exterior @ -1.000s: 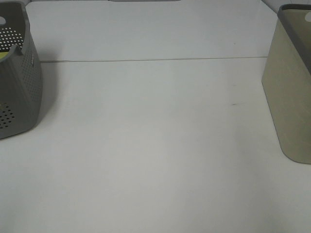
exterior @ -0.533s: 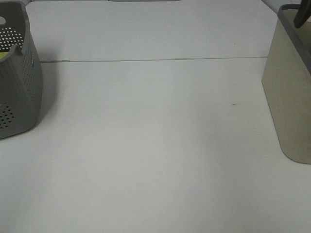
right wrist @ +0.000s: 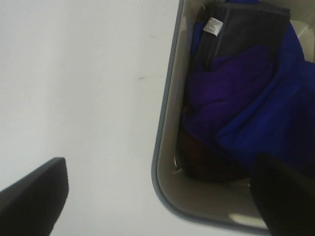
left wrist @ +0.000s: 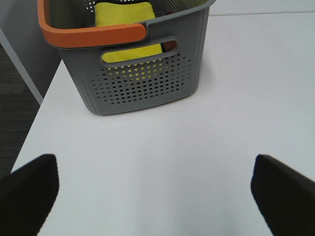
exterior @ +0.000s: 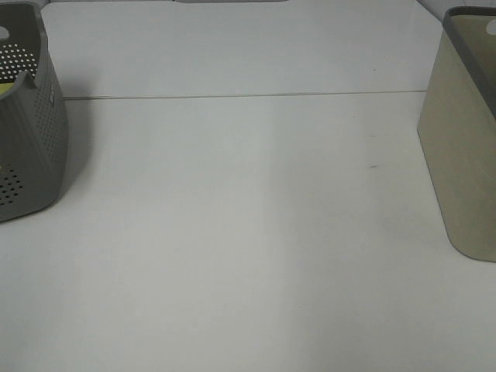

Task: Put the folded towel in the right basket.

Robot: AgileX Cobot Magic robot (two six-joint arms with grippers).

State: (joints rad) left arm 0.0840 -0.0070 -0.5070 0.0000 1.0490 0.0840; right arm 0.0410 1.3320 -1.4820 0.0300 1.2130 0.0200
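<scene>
Hovering over the right basket [right wrist: 165,147], the right gripper [right wrist: 160,196] stands spread and empty. The grey folded towel [right wrist: 241,29] lies inside, beyond its fingertips, against loose blue cloth [right wrist: 256,98]. Risk: a finger catches the rim or snags the cloth and drags the towel out. Only the right wrist view shows the contents; the high view shows outer walls and no grippers. The left gripper [left wrist: 157,191] is likewise spread.

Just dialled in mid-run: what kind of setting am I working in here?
Probably a lab test bench set up for laundry sorting rather than a home: a plain white table, a grey perforated basket holding a yellow towel, and a beige basket with blue towels inside.
</scene>
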